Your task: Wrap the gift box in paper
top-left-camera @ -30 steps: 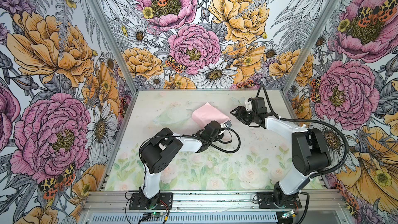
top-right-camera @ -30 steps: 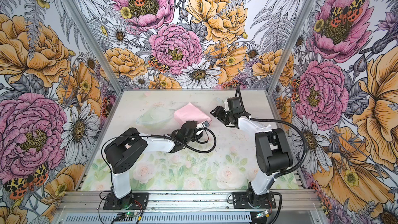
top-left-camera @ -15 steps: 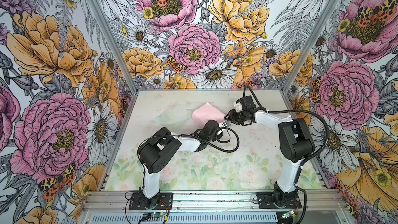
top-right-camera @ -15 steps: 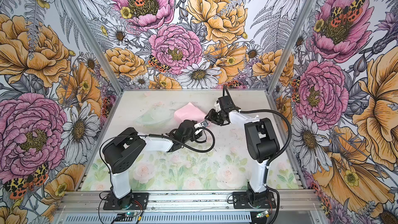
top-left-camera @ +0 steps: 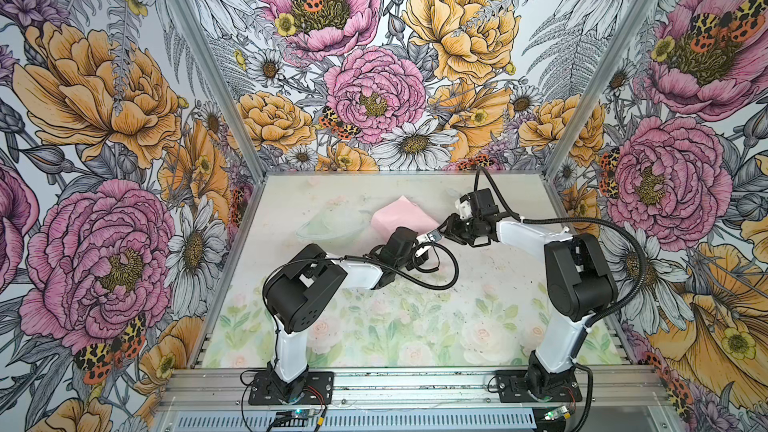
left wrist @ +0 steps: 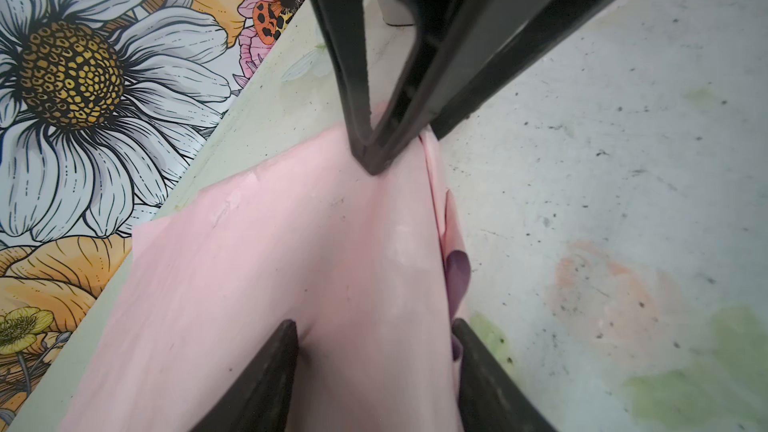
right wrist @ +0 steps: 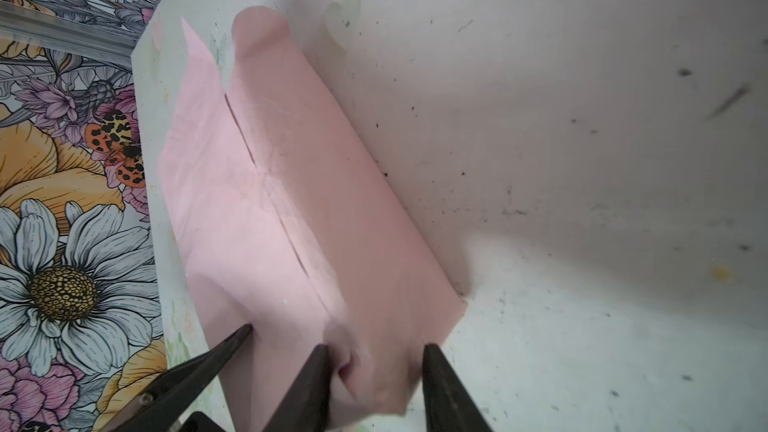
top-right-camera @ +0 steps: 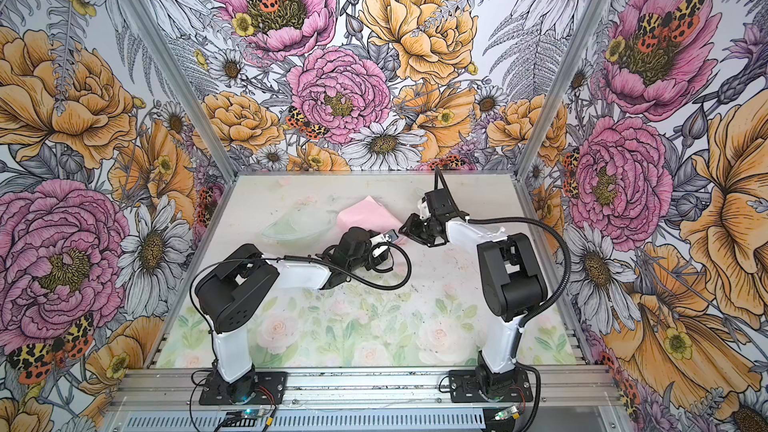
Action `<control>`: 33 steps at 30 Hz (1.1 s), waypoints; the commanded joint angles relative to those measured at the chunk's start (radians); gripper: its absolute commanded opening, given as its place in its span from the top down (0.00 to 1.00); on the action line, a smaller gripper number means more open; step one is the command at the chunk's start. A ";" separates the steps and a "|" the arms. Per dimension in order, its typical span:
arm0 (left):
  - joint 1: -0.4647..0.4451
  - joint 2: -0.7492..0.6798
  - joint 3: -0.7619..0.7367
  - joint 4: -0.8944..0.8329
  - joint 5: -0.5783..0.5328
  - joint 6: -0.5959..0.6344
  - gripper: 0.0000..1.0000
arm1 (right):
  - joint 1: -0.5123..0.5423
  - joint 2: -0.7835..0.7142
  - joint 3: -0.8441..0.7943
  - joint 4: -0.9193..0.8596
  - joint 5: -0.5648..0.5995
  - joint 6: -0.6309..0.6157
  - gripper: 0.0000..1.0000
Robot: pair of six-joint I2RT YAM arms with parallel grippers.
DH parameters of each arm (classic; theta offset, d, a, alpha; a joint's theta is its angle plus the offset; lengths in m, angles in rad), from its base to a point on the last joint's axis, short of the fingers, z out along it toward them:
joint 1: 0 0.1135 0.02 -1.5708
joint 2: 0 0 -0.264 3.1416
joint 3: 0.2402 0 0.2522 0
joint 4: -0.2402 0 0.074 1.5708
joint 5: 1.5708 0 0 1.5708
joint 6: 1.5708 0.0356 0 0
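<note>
The paper (top-left-camera: 395, 214) (top-right-camera: 360, 214) lies pale pink side out, folded into a blocky bundle at the middle back of the table. A sliver of its lilac face (left wrist: 457, 268) shows at one fold. The gift box is hidden. My left gripper (top-left-camera: 409, 231) (left wrist: 374, 340) reaches in from the front and is part open across the bundle's width, its fingers (left wrist: 286, 351) denting the paper. My right gripper (top-left-camera: 437, 234) (right wrist: 374, 357) comes from the right and is part open around the crumpled end flap (right wrist: 374, 371). The left gripper's finger (right wrist: 237, 336) sits close beside it.
A pale translucent dish-like shape (top-left-camera: 332, 226) lies on the table just left of the bundle. The floral back wall (top-left-camera: 374, 139) stands close behind. Both arms meet at the bundle, and a black cable (top-left-camera: 440, 276) loops beside the left wrist.
My right gripper has swung left from clear of the bundle to its right end, and its jaws have narrowed around the flap. The left gripper has stayed on the bundle.
</note>
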 commanded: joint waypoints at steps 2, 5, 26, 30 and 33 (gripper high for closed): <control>0.023 0.064 -0.034 -0.150 0.028 -0.043 0.43 | -0.046 -0.125 -0.082 -0.025 0.073 0.013 0.54; 0.025 0.065 -0.037 -0.146 0.031 -0.057 0.43 | -0.068 -0.216 -0.165 0.013 0.089 0.034 0.56; 0.026 0.064 -0.049 -0.134 0.058 -0.083 0.45 | 0.095 -0.126 -0.316 0.376 0.064 0.265 0.82; 0.024 0.065 -0.048 -0.134 0.063 -0.087 0.45 | 0.103 -0.087 -0.286 0.390 0.063 0.271 0.83; 0.025 0.067 -0.050 -0.134 0.067 -0.090 0.45 | 0.103 -0.070 -0.273 0.400 0.063 0.277 0.84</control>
